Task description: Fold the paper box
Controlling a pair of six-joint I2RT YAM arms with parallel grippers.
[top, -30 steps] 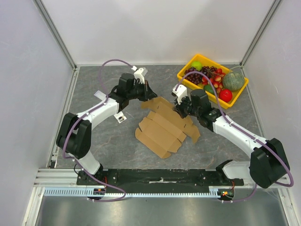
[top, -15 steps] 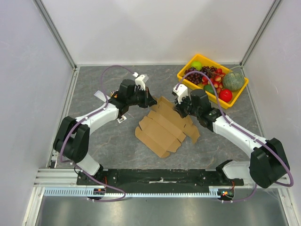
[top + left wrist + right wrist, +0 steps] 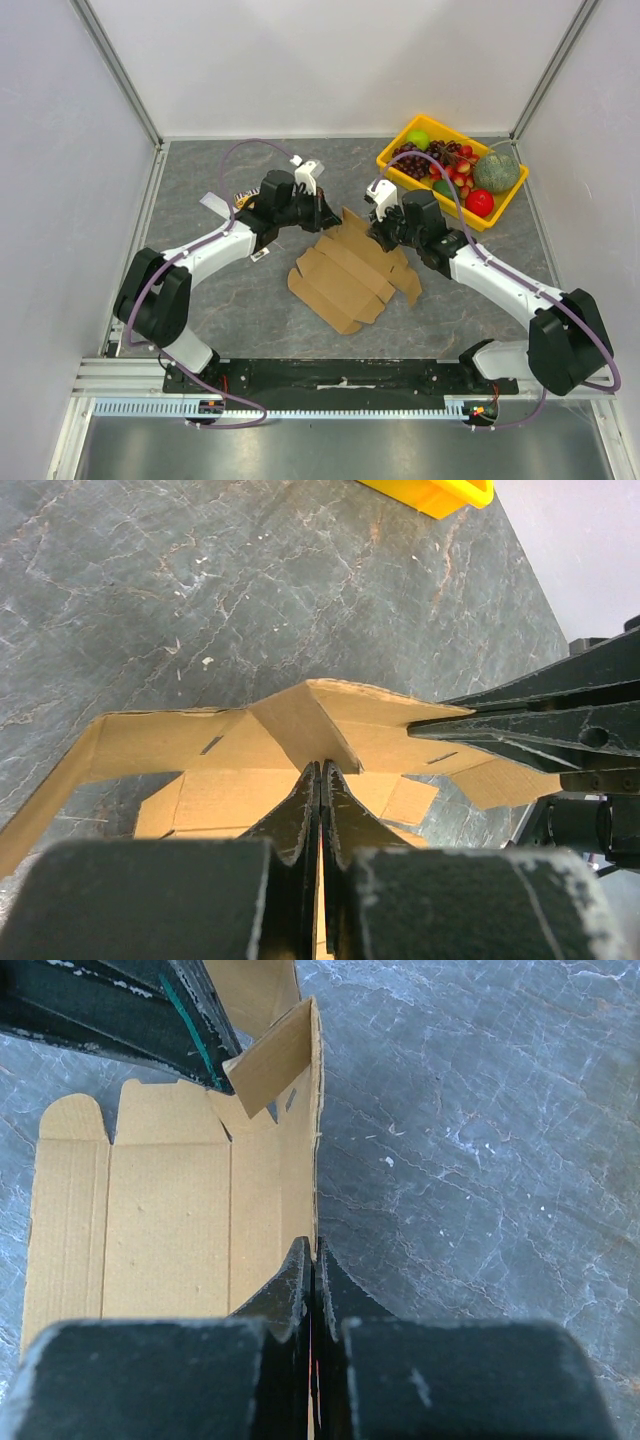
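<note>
Moved in from 10 o'clock, the left gripper (image 3: pixel 320 772) is clamped on the upturned far edge of the paper box (image 3: pixel 345 280), lying mid-table. The right gripper (image 3: pixel 313 1250) is pinched on that raised wall. Bare table (image 3: pixel 200 290) is seen at 9 o'clock.

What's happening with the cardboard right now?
Both arms are working on the paper box, a die-cut sheet lying mostly flat on the table. The left end effector is shut on a raised flap at the sheet's far edge. The right end effector is shut on the upright side panel next to it. The near panels are not yet folded. The yellow fruit tray sits apart in the far right corner.
</note>
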